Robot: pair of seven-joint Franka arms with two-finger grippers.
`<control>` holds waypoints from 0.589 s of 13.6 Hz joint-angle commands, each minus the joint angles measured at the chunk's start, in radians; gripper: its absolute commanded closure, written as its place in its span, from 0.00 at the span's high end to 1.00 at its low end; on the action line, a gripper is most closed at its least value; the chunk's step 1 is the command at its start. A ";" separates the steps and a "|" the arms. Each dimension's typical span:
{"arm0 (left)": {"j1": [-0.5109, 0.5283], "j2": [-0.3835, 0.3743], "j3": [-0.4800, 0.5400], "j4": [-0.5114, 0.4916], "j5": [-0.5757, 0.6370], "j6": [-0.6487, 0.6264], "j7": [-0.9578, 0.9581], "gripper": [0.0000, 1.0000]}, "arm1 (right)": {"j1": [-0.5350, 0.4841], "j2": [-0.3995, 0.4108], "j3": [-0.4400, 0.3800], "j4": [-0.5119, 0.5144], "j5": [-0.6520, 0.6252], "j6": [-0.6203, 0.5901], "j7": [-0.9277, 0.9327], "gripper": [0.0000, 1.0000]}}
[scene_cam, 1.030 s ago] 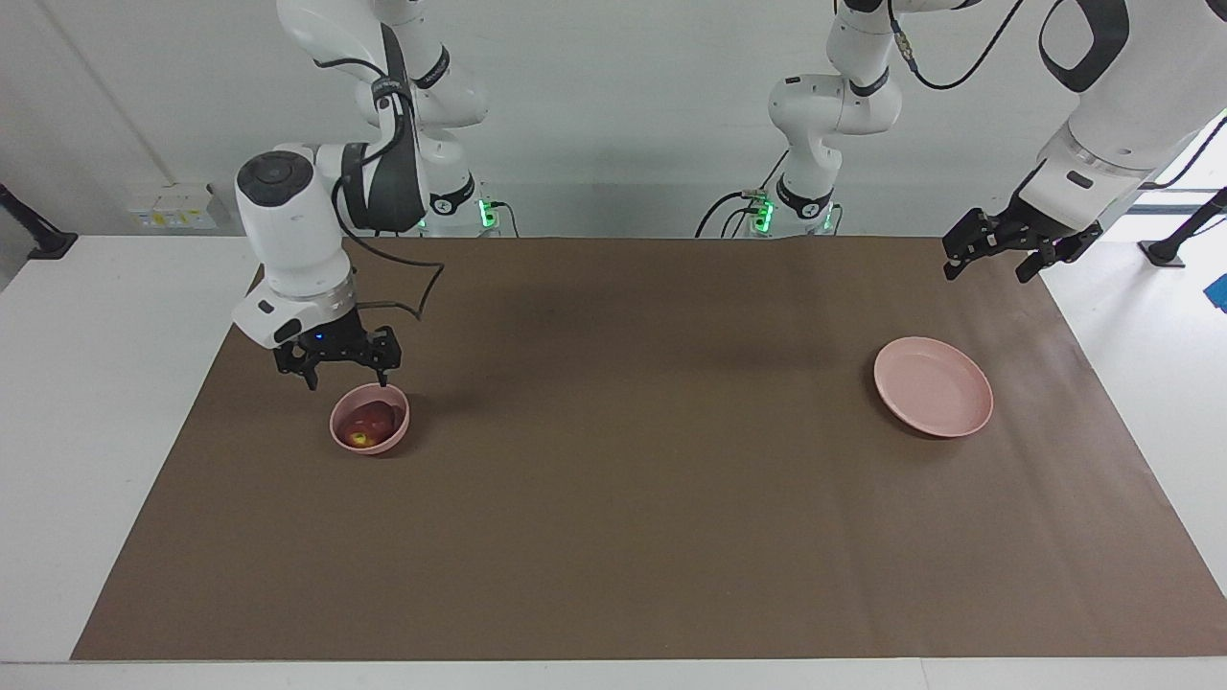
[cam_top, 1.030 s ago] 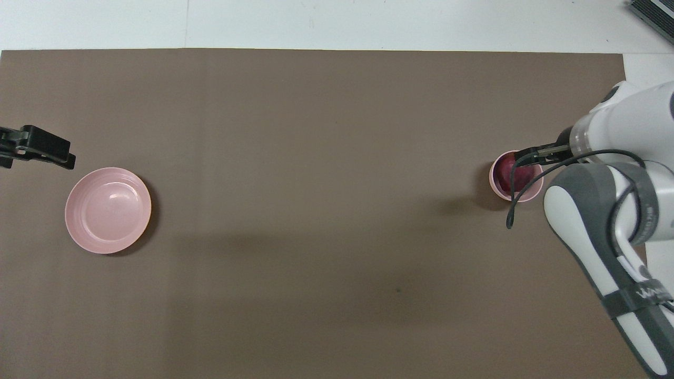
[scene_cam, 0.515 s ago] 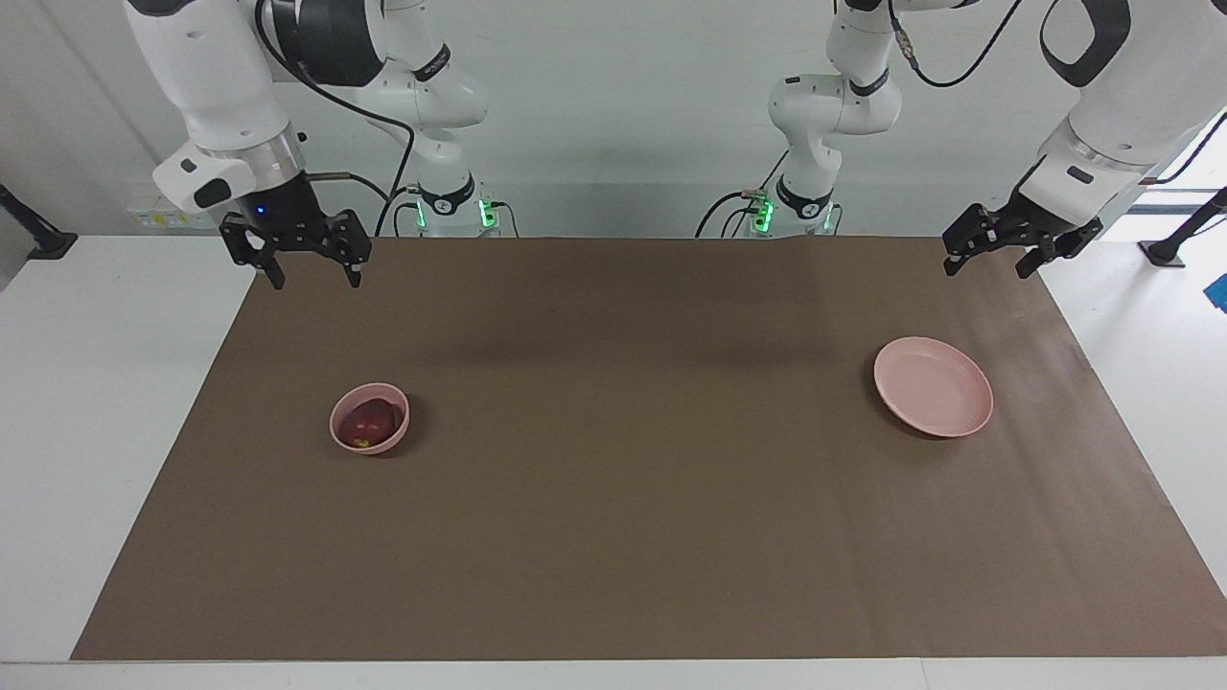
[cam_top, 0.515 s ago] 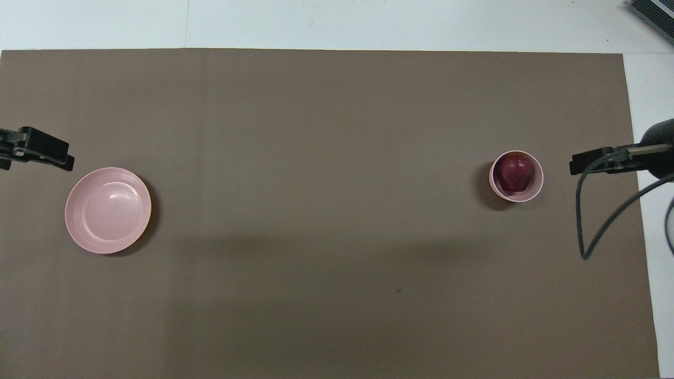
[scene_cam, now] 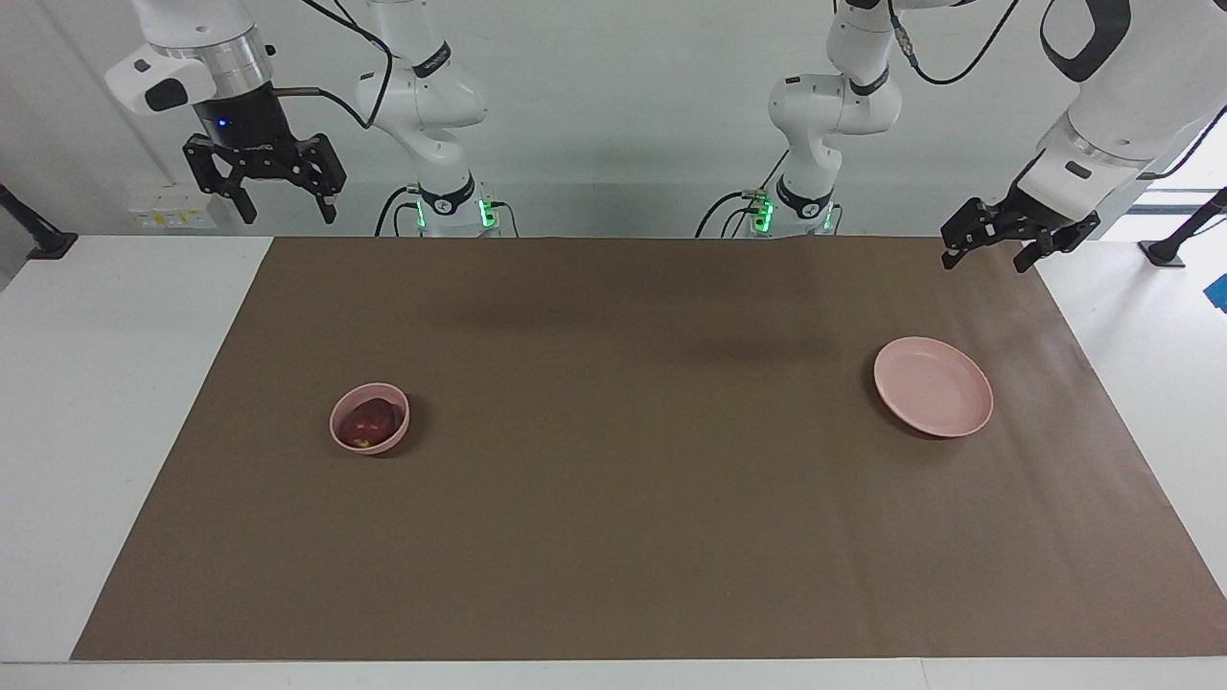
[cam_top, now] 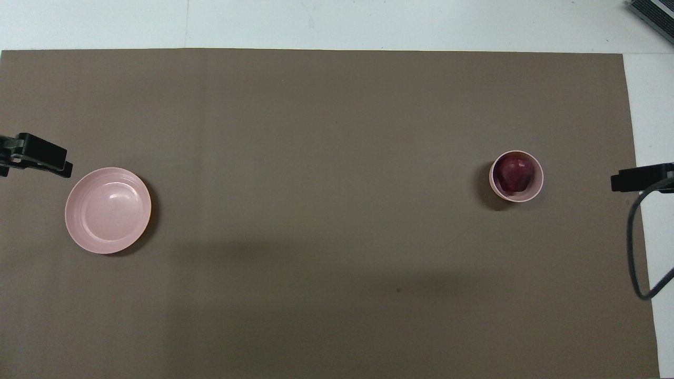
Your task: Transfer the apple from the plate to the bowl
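Note:
The dark red apple (scene_cam: 367,422) lies in the small pink bowl (scene_cam: 395,436) toward the right arm's end of the table; both show in the overhead view, apple (cam_top: 514,174) in bowl (cam_top: 537,188). The wide pink plate (scene_cam: 932,385) sits bare toward the left arm's end, also in the overhead view (cam_top: 108,209). My right gripper (scene_cam: 289,213) is open and empty, raised high over the table's edge at its own end (cam_top: 621,181). My left gripper (scene_cam: 985,261) (cam_top: 52,160) is open and empty, raised over the mat's corner beside the plate.
A brown mat (scene_cam: 623,479) covers most of the white table (scene_cam: 96,383). A black cable (cam_top: 634,252) hangs from the right arm over the mat's edge.
My right gripper has risen from just above the bowl and drawn back to the table's edge, leaving the apple in the bowl. The left gripper has barely moved.

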 commanded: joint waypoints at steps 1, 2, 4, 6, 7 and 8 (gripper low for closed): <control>0.003 -0.124 0.000 -0.157 -0.002 0.068 0.007 1.00 | -0.011 -0.022 0.004 -0.042 0.020 0.009 0.019 1.00; 0.003 -0.141 0.000 -0.185 -0.002 0.085 0.010 1.00 | -0.013 -0.022 0.004 -0.040 0.020 0.003 0.019 1.00; 0.004 -0.137 0.000 -0.174 -0.002 0.085 0.006 1.00 | -0.014 -0.022 0.002 -0.037 0.017 0.003 0.023 1.00; 0.003 -0.126 0.000 -0.154 0.007 0.059 0.006 1.00 | -0.016 -0.022 0.001 -0.039 0.015 -0.001 0.013 1.00; 0.004 -0.125 0.000 -0.148 0.007 0.051 0.006 1.00 | -0.016 -0.023 0.001 -0.039 0.021 -0.008 0.012 1.00; 0.005 -0.125 -0.001 -0.151 0.007 0.053 0.006 1.00 | -0.014 -0.026 0.002 -0.039 0.022 -0.033 0.015 1.00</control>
